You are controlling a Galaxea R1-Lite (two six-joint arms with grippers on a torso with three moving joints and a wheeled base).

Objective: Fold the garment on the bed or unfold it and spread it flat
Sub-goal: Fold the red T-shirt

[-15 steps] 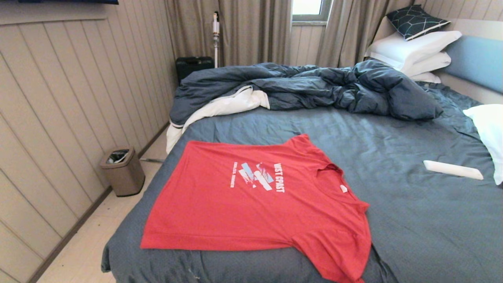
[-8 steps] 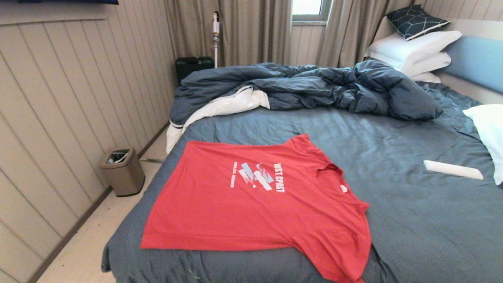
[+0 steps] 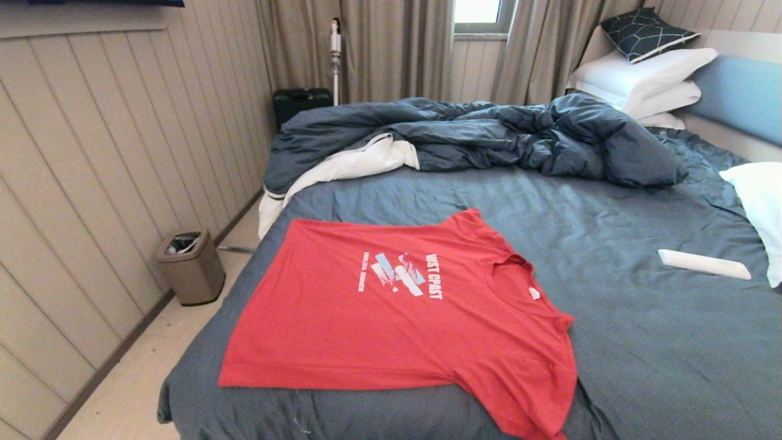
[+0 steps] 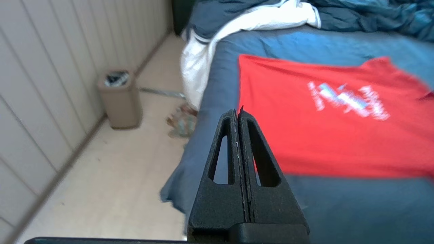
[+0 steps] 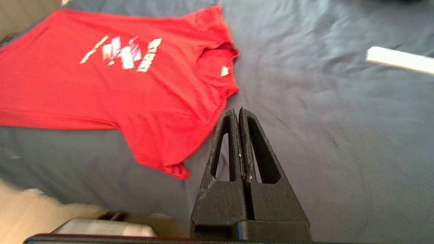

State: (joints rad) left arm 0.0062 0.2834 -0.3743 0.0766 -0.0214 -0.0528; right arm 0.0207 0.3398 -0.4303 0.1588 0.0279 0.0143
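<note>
The garment [image 3: 400, 324], a red T-shirt, is lying spread flat, print up, on the blue-grey sheet of the bed [image 3: 660, 348], near the bed's front edge, with one sleeve lying just short of that edge. Behind it a dark blue duvet [image 3: 489, 137] is lying rumpled across the far side, and white pillows [image 3: 641, 76] are stacking up against the light blue headboard [image 3: 742, 95]. A white flat object [image 3: 704, 264] is resting on the sheet, well apart from the shirt. A bin [image 3: 190, 266] is standing on the pale floor beside the panelled wall. The left gripper [image 4: 238, 113] is hovering above the bed's edge, fingers pressed together and holding nothing. The right gripper [image 5: 237, 113] is hanging over the bare sheet just beside the shirt's shoulder, fingers likewise closed on nothing.
</note>
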